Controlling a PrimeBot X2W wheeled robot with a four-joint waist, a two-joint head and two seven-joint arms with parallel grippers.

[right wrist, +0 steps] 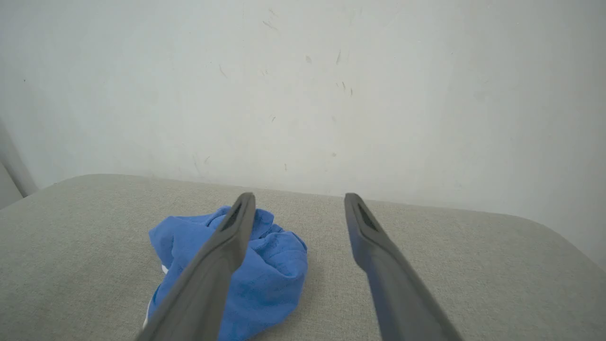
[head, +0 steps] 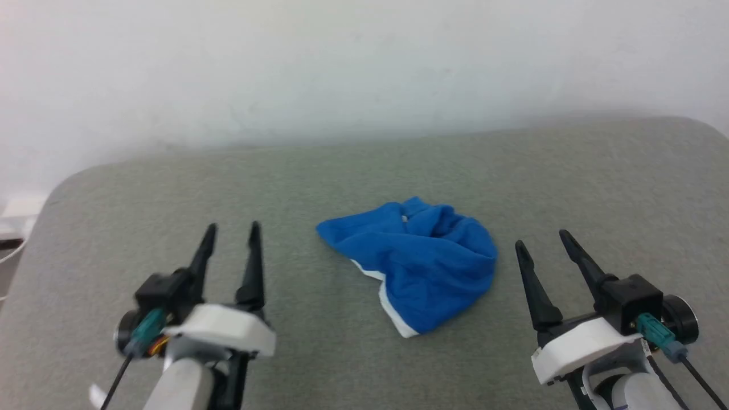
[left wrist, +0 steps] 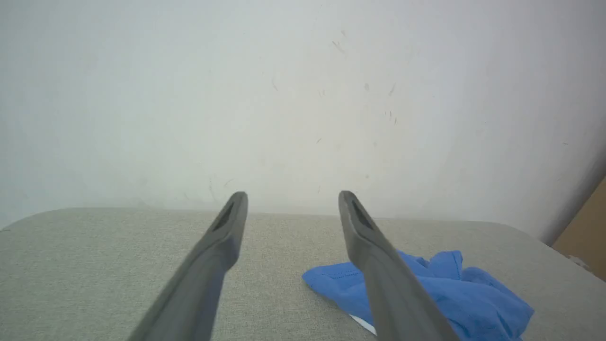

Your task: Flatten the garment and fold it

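The garment (head: 418, 262) lay crumpled on the table (head: 319, 176) between the pincers, level with their tips. Left pincer (head: 233, 226) and right pincer (head: 541, 238) both stood released, empty; the right was nearer.

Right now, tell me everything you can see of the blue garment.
The garment is bright blue soft fabric with a white band along one edge. It lies crumpled in a loose heap near the middle of the grey padded surface. Only that surface touches it: the left gripper and right gripper stand open on either side, apart from it.
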